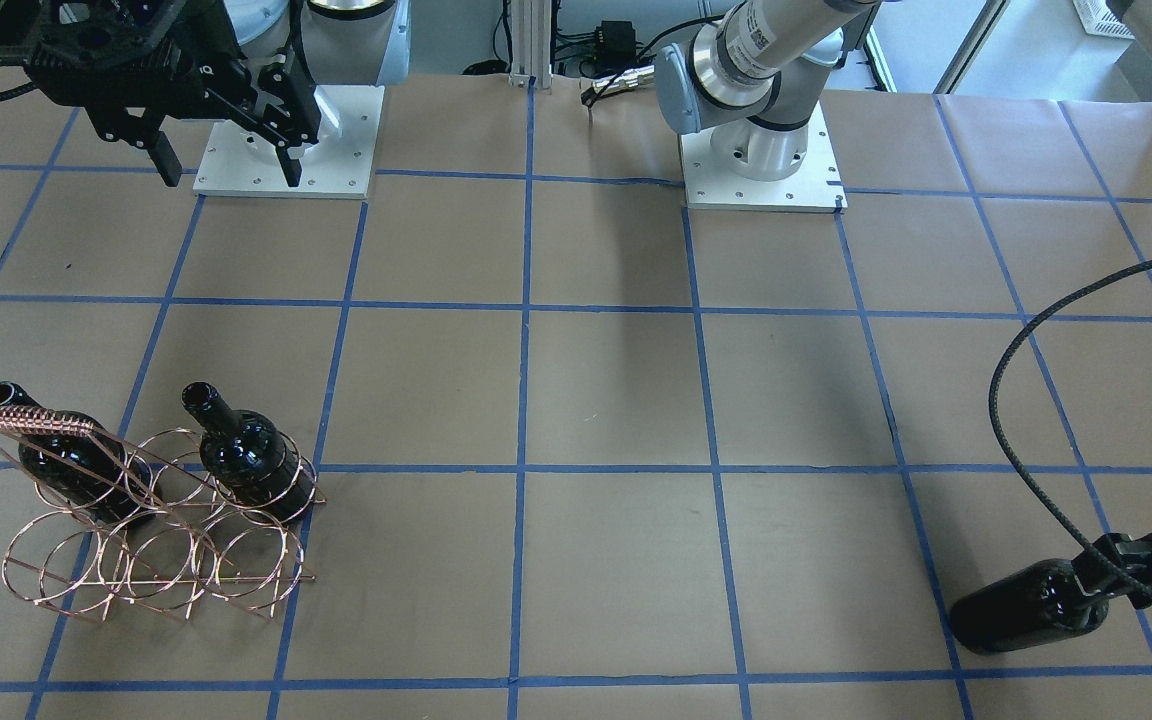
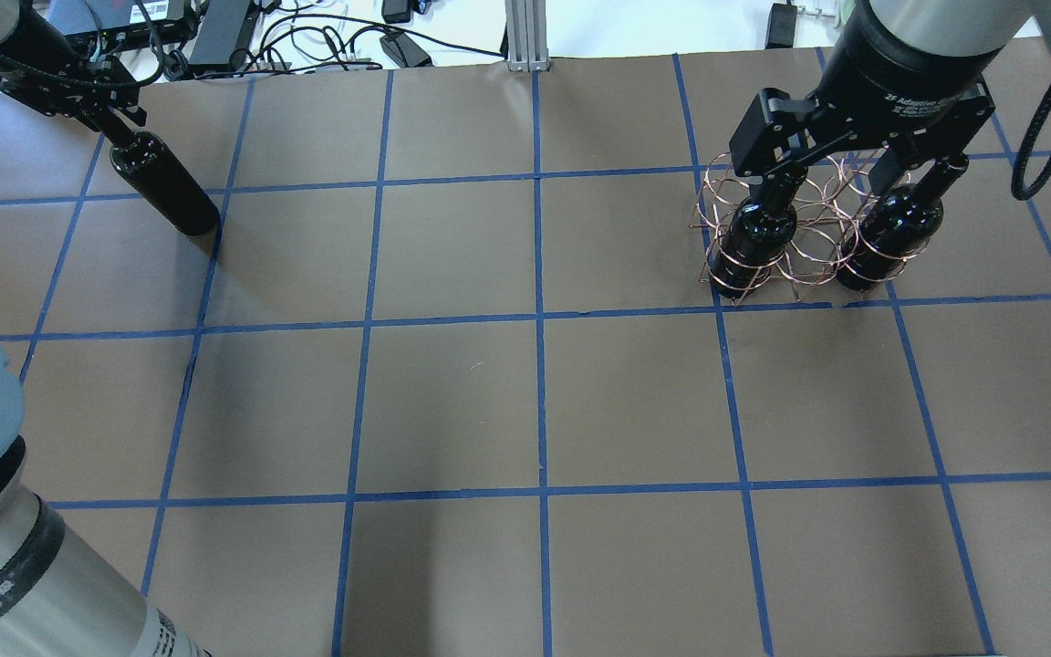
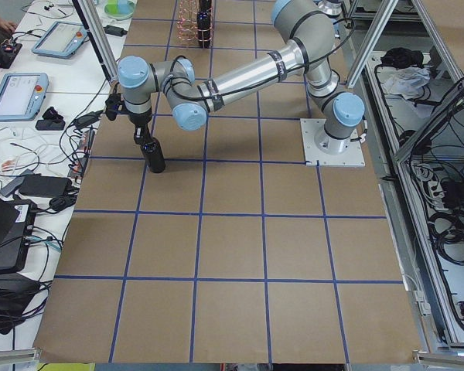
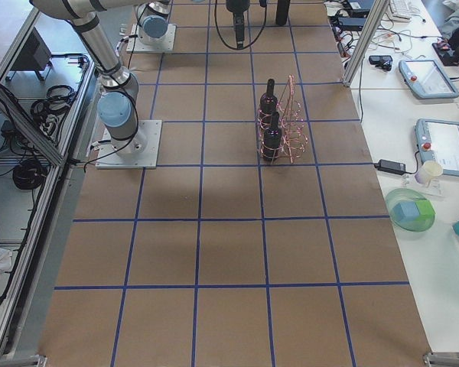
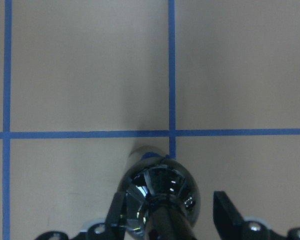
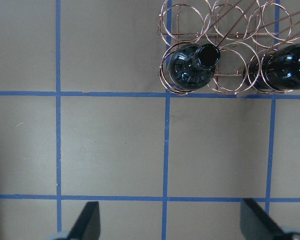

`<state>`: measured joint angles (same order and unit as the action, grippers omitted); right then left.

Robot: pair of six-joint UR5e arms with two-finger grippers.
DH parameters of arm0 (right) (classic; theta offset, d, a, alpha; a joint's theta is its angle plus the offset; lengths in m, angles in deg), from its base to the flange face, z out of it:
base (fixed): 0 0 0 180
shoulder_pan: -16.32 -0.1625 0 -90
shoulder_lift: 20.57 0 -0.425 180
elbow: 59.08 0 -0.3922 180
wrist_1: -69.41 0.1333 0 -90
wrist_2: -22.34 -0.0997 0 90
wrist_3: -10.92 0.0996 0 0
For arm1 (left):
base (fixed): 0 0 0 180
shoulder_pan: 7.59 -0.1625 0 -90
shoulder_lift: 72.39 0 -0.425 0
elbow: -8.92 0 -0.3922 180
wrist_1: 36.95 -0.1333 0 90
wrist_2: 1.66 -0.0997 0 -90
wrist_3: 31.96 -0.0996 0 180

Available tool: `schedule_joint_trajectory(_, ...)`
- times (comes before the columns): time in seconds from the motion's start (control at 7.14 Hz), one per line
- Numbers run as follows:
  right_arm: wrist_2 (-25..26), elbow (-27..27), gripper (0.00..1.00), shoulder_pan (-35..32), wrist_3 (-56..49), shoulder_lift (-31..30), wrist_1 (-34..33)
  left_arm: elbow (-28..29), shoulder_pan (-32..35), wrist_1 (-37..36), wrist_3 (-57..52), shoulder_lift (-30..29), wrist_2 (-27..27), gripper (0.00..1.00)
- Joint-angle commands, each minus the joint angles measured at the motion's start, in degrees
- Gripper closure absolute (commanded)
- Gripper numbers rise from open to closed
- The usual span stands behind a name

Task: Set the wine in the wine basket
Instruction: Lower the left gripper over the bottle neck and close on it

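Note:
A dark wine bottle (image 1: 1026,605) stands upright on the table at my far left; it also shows in the overhead view (image 2: 165,187) and the left wrist view (image 5: 160,187). My left gripper (image 5: 170,217) is around its neck, the jaws a little apart from the glass on both sides. The copper wire basket (image 1: 161,578) stands at my right, with two alike bottles (image 1: 251,460) (image 1: 76,465) upright in its rings. My right gripper (image 2: 857,182) hovers high above bare table beside the basket (image 6: 230,30), open wide and empty.
Brown paper with a blue tape grid covers the table (image 2: 535,392). The two arm bases (image 1: 761,165) (image 1: 286,150) stand on white plates at the robot's edge. A black cable (image 1: 1036,480) loops near the left gripper. Tablets and clutter lie beyond the table ends.

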<state>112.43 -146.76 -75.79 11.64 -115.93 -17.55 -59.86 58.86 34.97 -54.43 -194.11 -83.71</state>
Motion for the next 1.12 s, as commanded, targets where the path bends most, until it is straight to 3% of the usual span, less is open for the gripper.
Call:
schedule_joint_trajectory(0.0,0.0,0.0,0.0,0.0,0.0,-0.1,0.0,0.0,0.0,-0.1,0.0,0.0,0.0,0.53)
schedule_joint_trajectory(0.14,0.0,0.0,0.0,0.0,0.0,0.0,0.0,0.0,0.0,-0.2,-0.1,0.0,0.0,0.55)
schedule_joint_trajectory(0.28,0.0,0.0,0.0,0.0,0.0,-0.1,0.0,0.0,0.0,-0.2,-0.1,0.0,0.0,0.65)
schedule_joint_trajectory(0.42,0.0,0.0,0.0,0.0,0.0,0.0,0.0,0.0,0.0,0.0,-0.2,0.0,0.0,0.88)
schedule_joint_trajectory(0.56,0.0,0.0,0.0,0.0,0.0,-0.1,0.0,-0.1,0.0,0.0,-0.3,0.0,0.0,1.0)
schedule_joint_trajectory(0.98,0.0,0.0,0.0,0.0,0.0,0.0,0.0,-0.1,0.0,0.7,-0.6,1.0,0.0,1.0)
